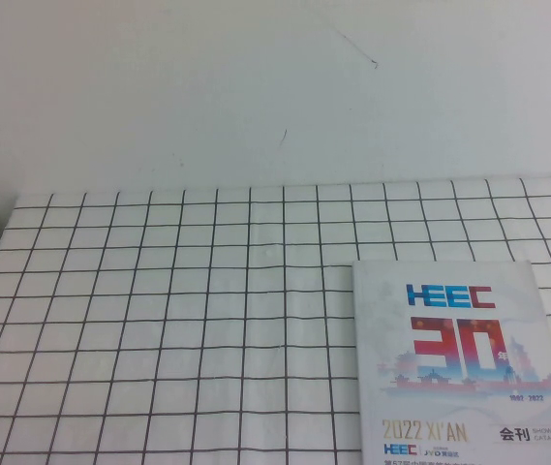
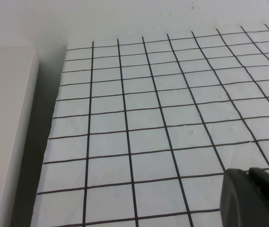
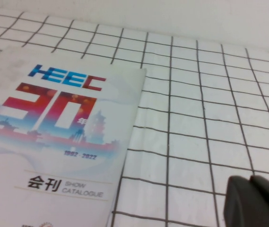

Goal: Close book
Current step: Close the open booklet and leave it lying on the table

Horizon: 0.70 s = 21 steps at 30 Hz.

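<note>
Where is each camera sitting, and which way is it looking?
High view: raised on the robot's side, angled down at the checked cloth and the closed book on its right; no arm shows.
Left wrist view: on the left arm, facing the cloth's left edge; the tip of the left gripper shows over the cloth.
Right wrist view: on the right arm, facing the book; the tip of the right gripper shows beside it.
Shared: high and right wrist views both show the book.

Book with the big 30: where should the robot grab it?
The book lies flat and closed, so probably pinch its thin right edge, coming from the right, where the right gripper hovers beside it. The left gripper is over the checked cloth.
</note>
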Each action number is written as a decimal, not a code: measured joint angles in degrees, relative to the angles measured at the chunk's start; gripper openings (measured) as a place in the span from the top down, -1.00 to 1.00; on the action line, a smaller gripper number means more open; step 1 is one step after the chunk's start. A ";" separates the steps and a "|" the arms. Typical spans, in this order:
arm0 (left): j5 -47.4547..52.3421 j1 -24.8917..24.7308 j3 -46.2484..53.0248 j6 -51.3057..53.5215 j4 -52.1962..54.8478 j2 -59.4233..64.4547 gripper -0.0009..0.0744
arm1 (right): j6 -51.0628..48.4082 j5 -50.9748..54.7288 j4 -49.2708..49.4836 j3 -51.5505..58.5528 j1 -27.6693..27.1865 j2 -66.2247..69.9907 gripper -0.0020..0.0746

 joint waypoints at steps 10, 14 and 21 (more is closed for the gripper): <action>0.00 0.00 0.00 -0.03 0.00 0.00 0.99 | 0.00 0.00 0.00 0.00 -4.76 0.00 0.95; 0.00 0.00 0.00 -0.03 0.00 0.00 0.99 | 0.00 0.00 0.00 0.00 -4.76 0.00 0.95; 0.00 0.00 0.00 -0.12 0.00 0.00 0.99 | 0.00 0.00 0.00 0.00 -4.76 0.00 0.95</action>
